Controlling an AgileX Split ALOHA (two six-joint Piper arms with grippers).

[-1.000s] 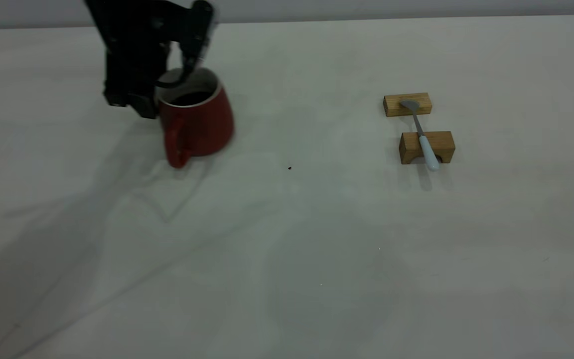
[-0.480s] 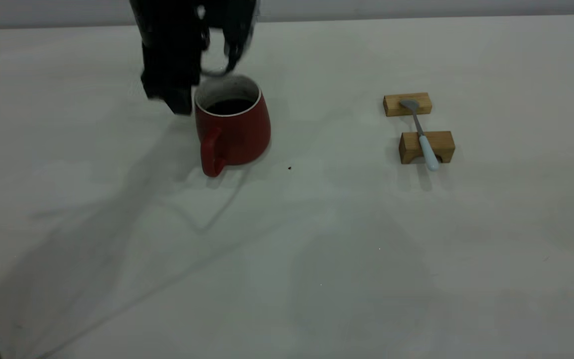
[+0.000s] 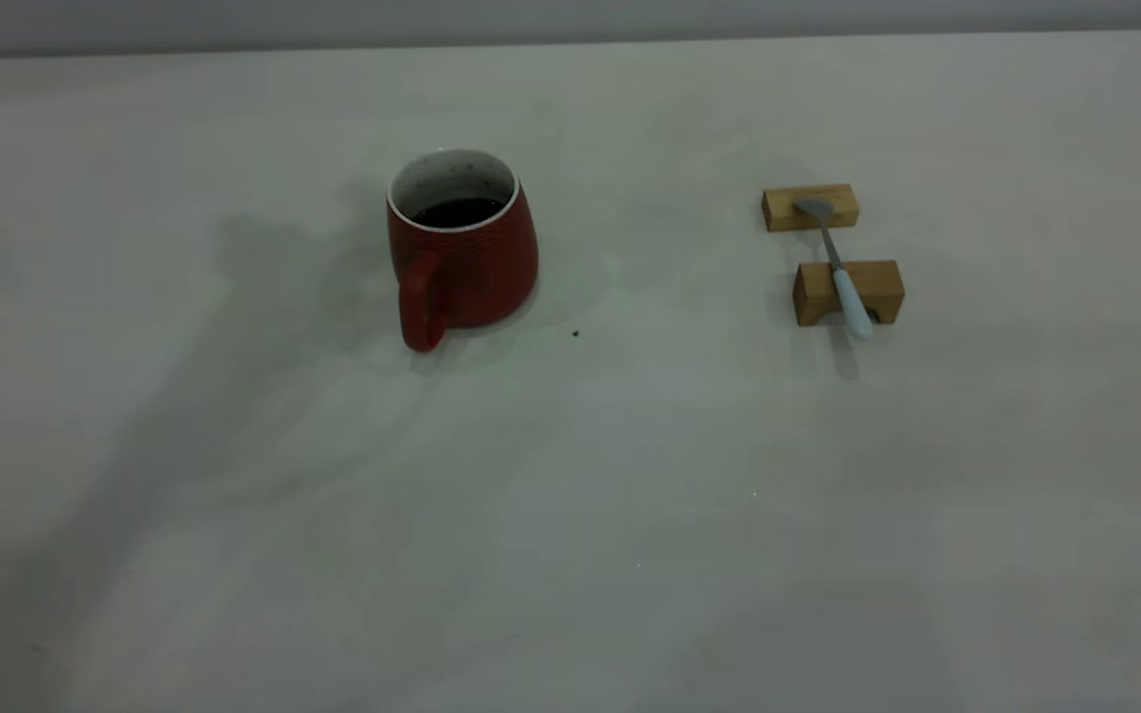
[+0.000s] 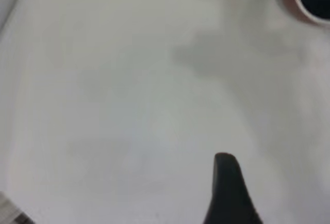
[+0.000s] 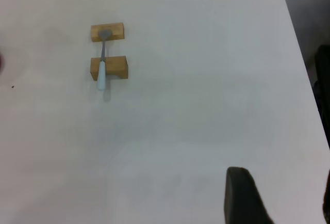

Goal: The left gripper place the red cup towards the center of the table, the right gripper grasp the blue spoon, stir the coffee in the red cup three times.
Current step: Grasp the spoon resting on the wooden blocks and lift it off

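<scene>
The red cup [image 3: 462,248] stands upright on the table [image 3: 630,495], left of centre in the upper half of the exterior frame, loop handle turned toward the lower left of that frame. The coffee [image 3: 459,211] is visible inside, dark and well below the thin white rim, with white speckled wall showing above it. Nothing touches the cup, and neither arm appears in the exterior view. The blue spoon [image 3: 840,265] lies well apart from the cup, in the upper right of the frame, bridging two tan wooden blocks: grey bowl on the far block [image 3: 810,207], pale handle across the near block [image 3: 849,291], with the handle tip overhanging toward the bottom of the frame. A small dark speck [image 3: 575,334] sits on the table just right of the cup's base. In the left wrist view, one dark fingertip [image 4: 228,190] of the left gripper hangs above bare table, with a slice of the cup's rim at the top right corner (only one finger in frame, so I cannot tell whether the pincer is apart or together). In the right wrist view, the right gripper hangs high over the table with one finger [image 5: 243,195] at the bottom edge; spoon and blocks are small in the upper left. Again, I cannot tell the pincer state.
</scene>
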